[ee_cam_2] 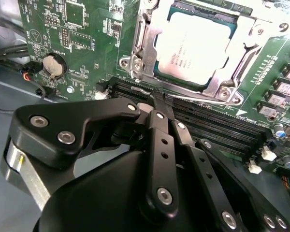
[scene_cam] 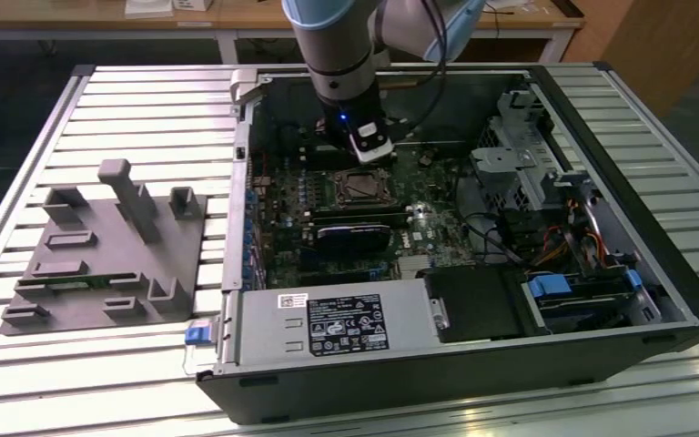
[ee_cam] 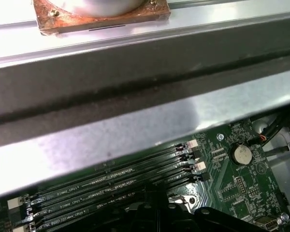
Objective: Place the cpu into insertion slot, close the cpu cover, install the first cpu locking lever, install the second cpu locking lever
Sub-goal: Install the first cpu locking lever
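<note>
The cpu (ee_cam_2: 198,46) lies flat in the insertion slot (scene_cam: 362,188), its pale metal face up. The cpu cover (ee_cam_2: 216,86), a silvery frame, lies down around it. A thin metal bar (ee_cam_2: 137,31) runs along one side of the frame. My gripper (ee_cam_2: 158,99) has its black fingers pressed together with nothing seen between them. Its tips hover over the black memory slots (ee_cam_2: 208,121), just beside the socket's edge. In the exterior view the gripper (scene_cam: 371,155) hangs inside the open computer case, just behind the socket.
Case walls (ee_cam: 135,87) rise close behind the arm. A black card (scene_cam: 356,238), a power supply (scene_cam: 325,323) and a drive cage with cables (scene_cam: 568,291) crowd the case. A grey fixture block (scene_cam: 106,246) sits on the table at the exterior view's left.
</note>
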`<control>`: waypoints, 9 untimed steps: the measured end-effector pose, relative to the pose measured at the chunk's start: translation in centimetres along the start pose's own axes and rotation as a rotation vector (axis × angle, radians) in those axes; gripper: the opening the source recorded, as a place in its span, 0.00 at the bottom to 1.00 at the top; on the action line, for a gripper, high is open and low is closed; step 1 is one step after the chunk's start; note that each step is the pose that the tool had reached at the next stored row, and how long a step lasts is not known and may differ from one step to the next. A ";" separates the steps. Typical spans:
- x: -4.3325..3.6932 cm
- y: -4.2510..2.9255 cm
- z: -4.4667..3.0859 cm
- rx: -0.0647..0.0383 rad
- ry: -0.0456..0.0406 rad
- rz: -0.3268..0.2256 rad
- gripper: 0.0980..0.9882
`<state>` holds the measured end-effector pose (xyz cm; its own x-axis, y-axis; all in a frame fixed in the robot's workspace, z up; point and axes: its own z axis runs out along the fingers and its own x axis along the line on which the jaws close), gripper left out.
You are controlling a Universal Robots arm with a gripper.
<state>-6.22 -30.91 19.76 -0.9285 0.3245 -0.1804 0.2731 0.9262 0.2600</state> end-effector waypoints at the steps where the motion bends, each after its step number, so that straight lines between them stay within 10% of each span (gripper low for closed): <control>1: 0.02 -0.01 0.04 0.001 -0.0008 0.001 0.01; 9: 0.11 -0.11 0.40 0.011 -0.0093 0.005 0.01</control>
<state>-6.25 -30.91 19.33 -0.9248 0.3309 -0.1880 0.2806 0.9266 0.2505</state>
